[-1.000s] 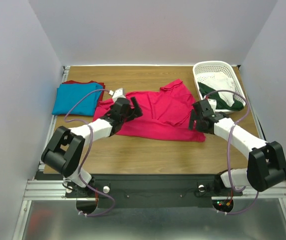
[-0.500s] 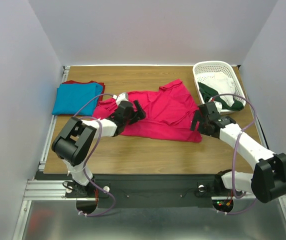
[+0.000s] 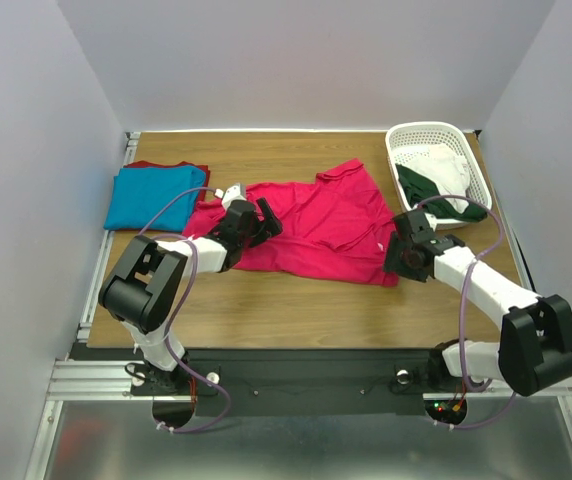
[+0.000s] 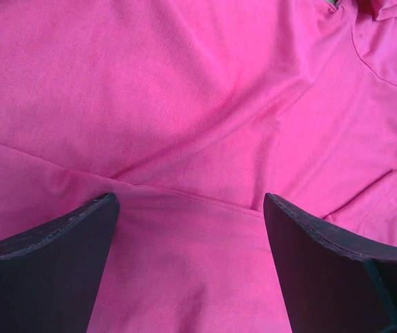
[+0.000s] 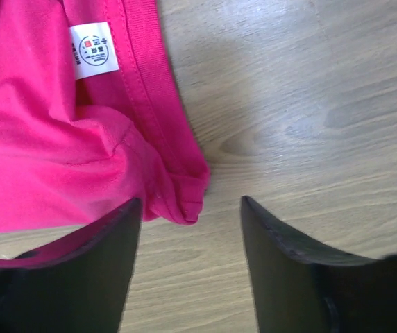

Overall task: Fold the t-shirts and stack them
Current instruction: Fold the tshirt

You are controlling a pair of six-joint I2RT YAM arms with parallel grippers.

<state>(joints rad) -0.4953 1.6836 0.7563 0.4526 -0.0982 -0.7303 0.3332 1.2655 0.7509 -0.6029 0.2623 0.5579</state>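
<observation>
A crimson-pink t-shirt [image 3: 316,225] lies crumpled across the middle of the table. My left gripper [image 3: 249,215] hovers open over its left part; in the left wrist view pink cloth [image 4: 184,139] fills the frame between the open fingers [image 4: 53,270]. My right gripper [image 3: 402,245] is open at the shirt's right lower corner. In the right wrist view that corner [image 5: 184,198] and a white label [image 5: 93,47] lie just ahead of the open jaws. A folded turquoise-blue t-shirt [image 3: 154,195] lies on a dark red one [image 3: 166,165] at the far left.
A white lattice basket [image 3: 434,165] with white and dark green cloth stands at the back right. Bare wooden table [image 3: 306,300] runs along the near edge. White walls close in both sides and the back.
My left gripper has lowered over the shirt. My right gripper has moved down to the shirt's right lower corner, and that edge has shifted slightly left.
</observation>
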